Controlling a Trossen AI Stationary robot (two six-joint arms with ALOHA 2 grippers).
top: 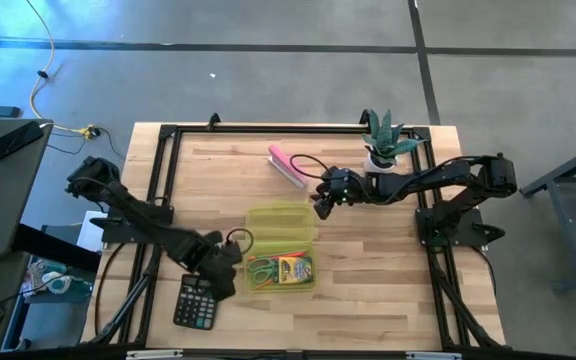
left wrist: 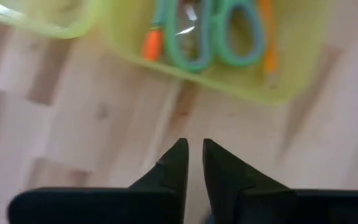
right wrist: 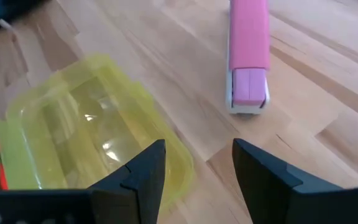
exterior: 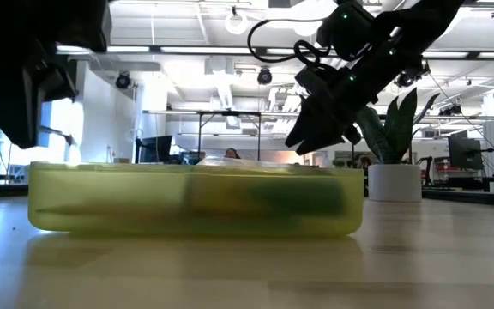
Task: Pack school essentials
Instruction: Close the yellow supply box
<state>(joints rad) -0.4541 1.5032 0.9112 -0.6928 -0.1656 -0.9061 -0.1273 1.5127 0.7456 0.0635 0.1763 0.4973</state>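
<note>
Where lid lies open, yellow-green case [top: 280,259] holds scissors [left wrist: 207,34], crayon box [top: 295,269]

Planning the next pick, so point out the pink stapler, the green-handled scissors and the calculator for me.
pink stapler [right wrist: 248,59]: right wrist view, on the middle of its pink top.
green-handled scissors [left wrist: 194,37]: left wrist view, on one green handle loop.
calculator [top: 195,303]: high view, on its black keypad.

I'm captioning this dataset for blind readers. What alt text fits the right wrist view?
The open right gripper hovers empty over a pale wooden table, between a translucent yellow-green plastic container and a pink bar-shaped stapler lying on the wood. A green loop and something orange show in the container at the picture's edge.
</note>
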